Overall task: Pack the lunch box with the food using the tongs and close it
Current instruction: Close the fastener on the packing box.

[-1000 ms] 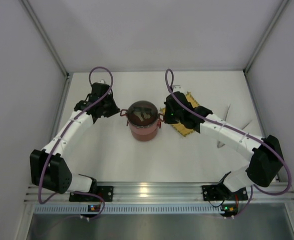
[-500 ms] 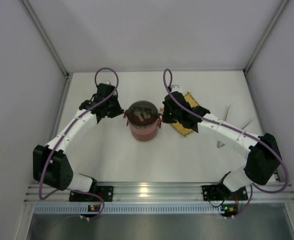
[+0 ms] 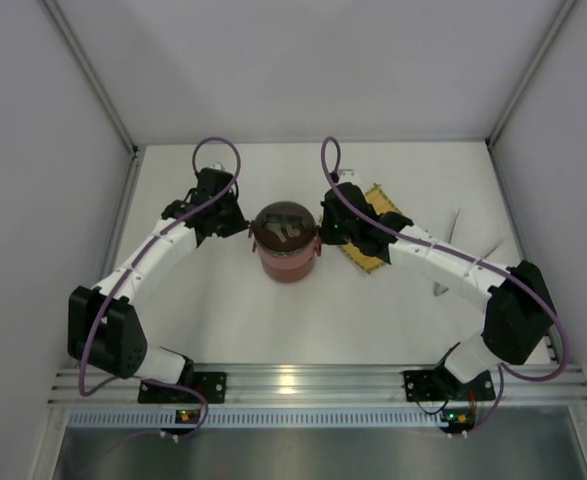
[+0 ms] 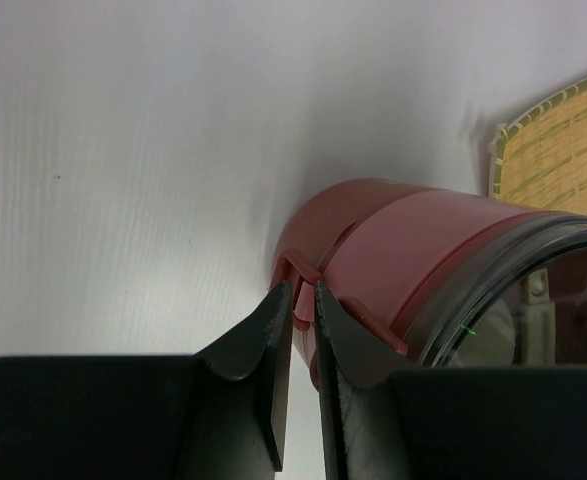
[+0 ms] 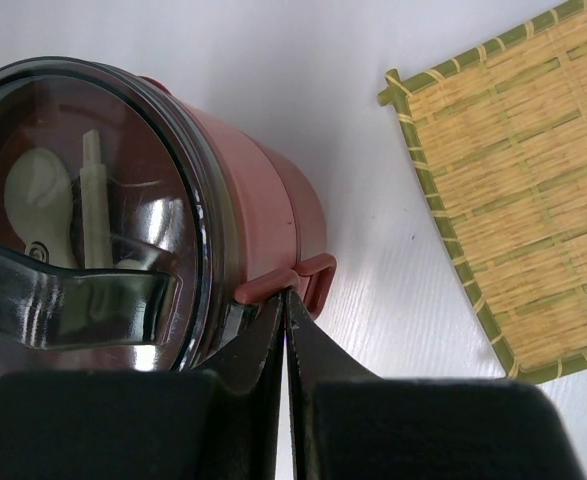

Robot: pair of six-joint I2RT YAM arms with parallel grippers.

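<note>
Both arms rise from bases at the near edge and bend inward. By the right forearm, the slim silvery V-shaped tongs [image 3: 454, 228] lie on the white table [image 3: 273, 320], apex nearward, legs opening away. Mid-table, the round maroon tiered lunch box [image 3: 287, 262] stands upright and lidded, its handles pointing left and right. The left gripper [image 4: 301, 297] has its barely parted fingertips at the left handle. The right gripper [image 5: 285, 300], fully closed and empty, has its tips at the right handle, beside the yellow woven square mat [image 5: 503, 200].

The stacked maroon lunch box [image 3: 288, 262] stands upright and lidded; the silvery tongs [image 3: 454, 224] lie well right of it.
</note>
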